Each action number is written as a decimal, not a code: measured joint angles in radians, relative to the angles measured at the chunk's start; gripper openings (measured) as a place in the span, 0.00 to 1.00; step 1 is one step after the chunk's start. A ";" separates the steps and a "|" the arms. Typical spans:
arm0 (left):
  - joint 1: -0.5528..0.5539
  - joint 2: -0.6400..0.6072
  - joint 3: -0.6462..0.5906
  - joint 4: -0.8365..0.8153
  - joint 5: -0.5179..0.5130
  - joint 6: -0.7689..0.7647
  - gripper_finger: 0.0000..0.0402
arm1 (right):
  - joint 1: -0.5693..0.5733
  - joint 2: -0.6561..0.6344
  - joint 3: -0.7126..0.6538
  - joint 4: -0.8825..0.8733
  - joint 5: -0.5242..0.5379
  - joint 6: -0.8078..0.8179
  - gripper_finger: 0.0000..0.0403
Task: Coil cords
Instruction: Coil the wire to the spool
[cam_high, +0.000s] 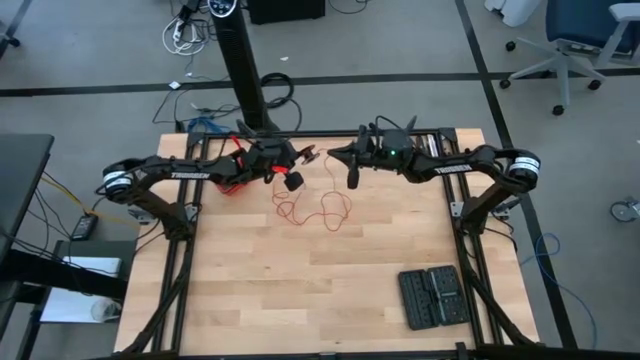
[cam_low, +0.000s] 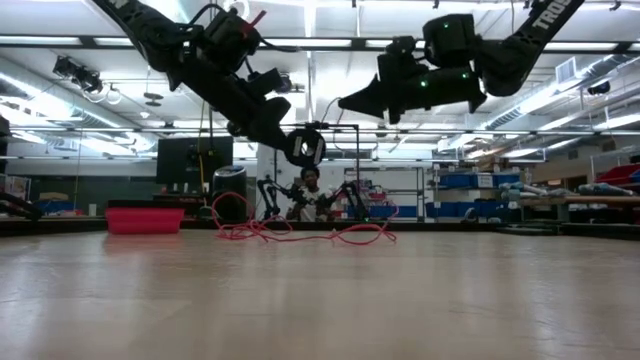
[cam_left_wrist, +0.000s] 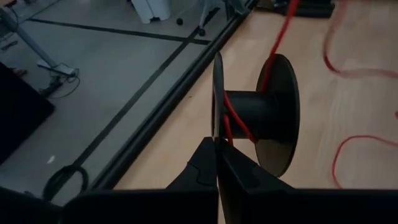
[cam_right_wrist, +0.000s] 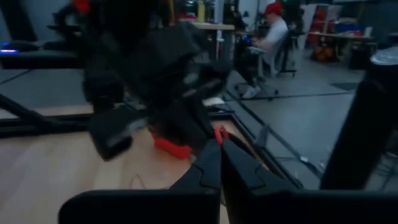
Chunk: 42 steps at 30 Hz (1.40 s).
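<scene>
A thin red wire (cam_high: 318, 208) lies in loose loops on the wooden table (cam_high: 300, 290); it also shows in the low view (cam_low: 300, 232). One end of it is wound on the hub of a small black spool (cam_left_wrist: 255, 115). My left gripper (cam_high: 296, 172) is shut on that spool and holds it above the table. From the spool a strand (cam_left_wrist: 280, 34) runs to my right gripper (cam_high: 322, 155), which is shut on the wire a little to the spool's right and above it. My left gripper pinches the spool's near flange (cam_left_wrist: 217, 118) at its rim between its two fingers. The spool is lifted clear of the table, with its axis about level. My right gripper pinches the red wire (cam_right_wrist: 219, 132) at its fingertips, clear of the table. The strand between its fingers and the spool looks straight.
A red box (cam_high: 232, 180) sits under my left arm near the table's far left. A black case (cam_high: 432, 296) lies at the near right. A person (cam_low: 312, 195) sits in the room beyond the far edge. The table's near half is bare wood apart from the case.
</scene>
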 joint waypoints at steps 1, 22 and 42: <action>0.000 0.009 0.000 0.013 0.002 -0.013 0.00 | 0.010 0.001 0.000 0.002 0.007 -0.001 0.00; -0.045 0.069 0.000 0.304 0.061 -0.151 0.00 | 0.095 0.030 0.003 0.086 0.056 -0.028 0.00; -0.053 0.069 0.000 0.350 0.050 -0.214 0.00 | 0.092 0.156 0.042 0.064 0.007 -0.036 0.00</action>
